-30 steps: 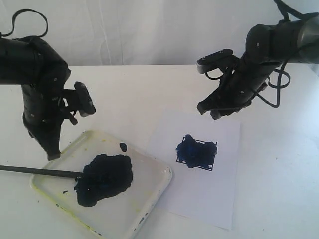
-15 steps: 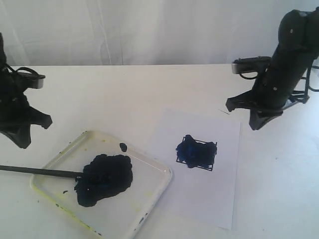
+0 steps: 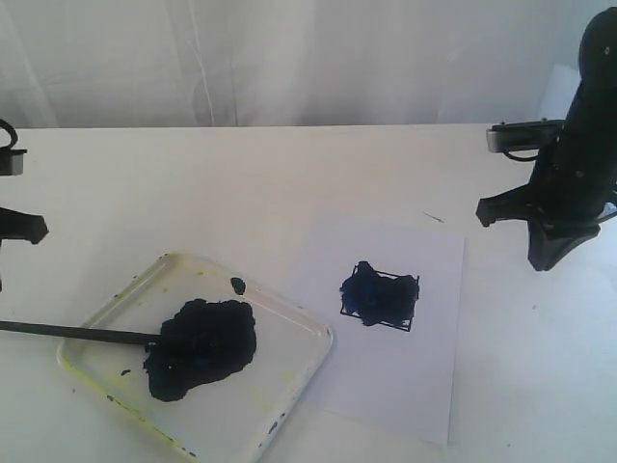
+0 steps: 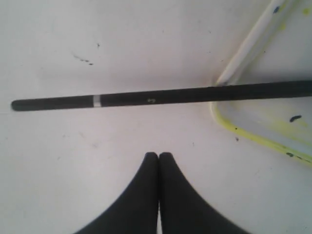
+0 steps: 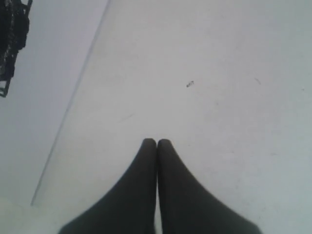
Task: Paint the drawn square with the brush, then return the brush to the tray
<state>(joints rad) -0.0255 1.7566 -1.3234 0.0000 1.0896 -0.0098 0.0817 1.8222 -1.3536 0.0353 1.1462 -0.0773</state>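
The drawn square (image 3: 380,297) on the white paper sheet (image 3: 395,367) is daubed blue-black; its edge also shows in the right wrist view (image 5: 12,39). The tray (image 3: 289,386) lies front left with a big black paint blob (image 3: 202,345). The brush (image 3: 77,333) rests across the tray's left rim, tip in the blob and handle out over the table (image 4: 146,97). My left gripper (image 4: 159,155) is shut and empty, just short of the handle; only a bit of its arm shows at the left edge of the exterior view. My right gripper (image 3: 540,262) is shut and empty, right of the paper (image 5: 156,141).
The tray's yellow-green stained corner (image 4: 229,117) sits beside the brush handle in the left wrist view. The paper's right edge (image 5: 73,102) runs past my right gripper. A white curtain (image 3: 289,58) backs the white table (image 3: 241,183).
Both arms have drawn back outward: the left one from over the tray almost out of the exterior view, the right one from above the paper to the table's right side. Brush, tray and square have stayed put.
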